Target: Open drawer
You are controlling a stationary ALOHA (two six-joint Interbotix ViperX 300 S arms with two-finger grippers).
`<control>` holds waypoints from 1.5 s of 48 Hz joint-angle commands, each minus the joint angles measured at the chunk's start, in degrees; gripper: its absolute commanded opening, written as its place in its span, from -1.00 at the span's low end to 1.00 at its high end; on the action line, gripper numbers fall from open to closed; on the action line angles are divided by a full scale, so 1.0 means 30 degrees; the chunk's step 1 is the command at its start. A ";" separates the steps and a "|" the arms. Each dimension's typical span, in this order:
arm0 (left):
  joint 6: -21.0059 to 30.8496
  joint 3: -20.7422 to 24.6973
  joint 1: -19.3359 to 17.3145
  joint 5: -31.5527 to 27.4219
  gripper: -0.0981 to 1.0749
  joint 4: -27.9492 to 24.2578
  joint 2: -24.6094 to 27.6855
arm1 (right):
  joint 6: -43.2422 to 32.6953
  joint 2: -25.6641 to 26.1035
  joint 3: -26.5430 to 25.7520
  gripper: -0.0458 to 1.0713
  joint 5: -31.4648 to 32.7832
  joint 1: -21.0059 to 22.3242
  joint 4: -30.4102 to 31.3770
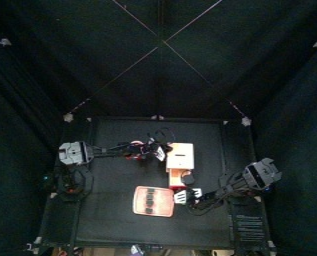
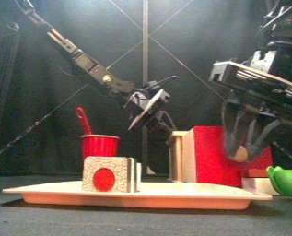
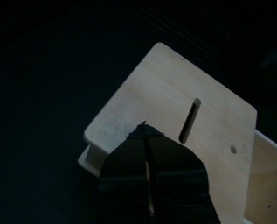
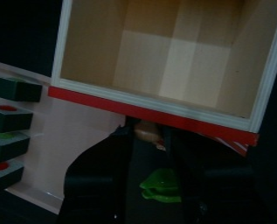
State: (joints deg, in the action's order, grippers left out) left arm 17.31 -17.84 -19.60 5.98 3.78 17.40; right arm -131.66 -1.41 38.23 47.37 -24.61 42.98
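Setting: black table (image 1: 114,200) inside black curtains
Drawer: drawer (image 4: 164,54), pulled out, its pale hollow and red front edge just ahead of the right gripper (image 4: 152,144)
Right gripper: jaws spread, pinching nothing
Left gripper: left gripper (image 3: 147,144) above the unit's pale top, jaws pressed together
Tray: pink tray (image 2: 62,194) beside the right gripper

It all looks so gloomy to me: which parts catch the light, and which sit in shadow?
Top view: only the drawer and pink panel stand out bright against the black curtains. Left wrist view: the left gripper is a dark silhouette on the drawer's lit top. Right wrist view: drawer's inside lit, shadow beneath.
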 commanded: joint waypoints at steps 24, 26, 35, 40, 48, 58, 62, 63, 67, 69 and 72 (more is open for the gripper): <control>-0.0088 0.0117 -0.0322 -0.0205 -0.53 -0.0029 -0.0146 | 0.0000 0.0703 -0.0146 0.61 0.0088 0.0000 0.0439; -0.0088 0.0117 -0.0322 -0.0205 -0.53 -0.0029 -0.0205 | 0.0000 0.0762 -0.0146 0.61 0.0088 -0.0059 0.0439; -0.0146 0.0176 -0.0381 -0.0088 -0.53 -0.0410 -0.0850 | 0.0000 0.1436 -0.0117 0.61 0.0117 -0.0352 0.0557; -0.0146 0.0117 -0.0381 -0.0088 -0.53 -0.0908 -0.1699 | 0.0000 0.1787 0.0029 0.61 0.0352 -0.0557 0.0674; -0.0146 -0.0146 -0.0264 0.0000 -0.53 -0.2021 -0.3135 | 0.0000 0.2197 0.0234 0.61 0.0645 -0.0791 0.0732; -0.0117 -0.1377 -0.0234 0.0791 -0.53 -0.3516 -0.5303 | 0.0000 0.2432 0.0322 0.60 0.0645 -0.1025 0.0732; -0.0117 -0.2402 0.0059 0.0937 -0.53 -0.3750 -0.6445 | 0.0000 0.2695 0.0410 0.60 0.0674 -0.1230 0.0820; -0.0117 -0.2695 0.0205 0.0967 -0.53 -0.3779 -0.6680 | 0.0000 0.2783 0.0439 0.60 0.0674 -0.1289 0.0908; -0.0146 -0.3779 0.0791 0.0967 -0.53 -0.3867 -0.7588 | 0.0000 0.3105 0.0527 0.60 0.0645 -0.1465 0.1172; -0.0146 -0.4482 0.1260 0.0967 -0.53 -0.4043 -0.8145 | 0.0000 0.3252 0.0557 0.60 0.0645 -0.1553 0.1289; -0.0146 -0.5332 0.1904 0.0996 -0.53 -0.4277 -0.8818 | 0.0000 0.3457 0.0557 0.60 0.0615 -0.1729 0.1523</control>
State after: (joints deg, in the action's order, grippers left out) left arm 16.96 -31.82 -16.44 8.26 -8.17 -5.54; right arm -131.66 6.50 40.34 49.22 -29.00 46.58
